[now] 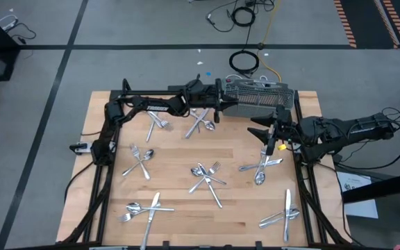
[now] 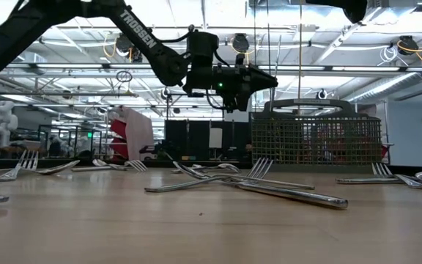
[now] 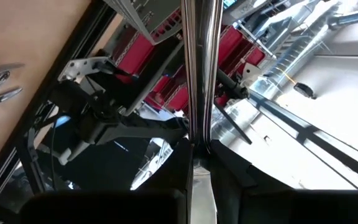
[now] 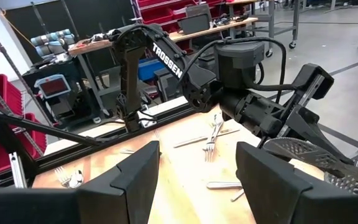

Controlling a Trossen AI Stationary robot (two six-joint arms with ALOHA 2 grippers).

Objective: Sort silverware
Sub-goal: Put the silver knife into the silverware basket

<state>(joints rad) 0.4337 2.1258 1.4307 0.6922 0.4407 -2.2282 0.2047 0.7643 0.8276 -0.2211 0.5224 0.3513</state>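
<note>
Left gripper pinches one utensil — its type hidden

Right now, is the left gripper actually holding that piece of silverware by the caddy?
Touching. The left wrist view shows the left gripper with its fingers shut on a slim silver handle that rises straight from between them.

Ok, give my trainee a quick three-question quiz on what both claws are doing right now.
1. True or false: the right claw is open and empty.
2. Which claw grips a slim shiny silver metal utensil? A: left claw. B: right claw.
3. Fill in: the left claw hangs ____ the grey mesh caddy, not inside it.
Key: 1 true; 2 A; 3 above.
</note>
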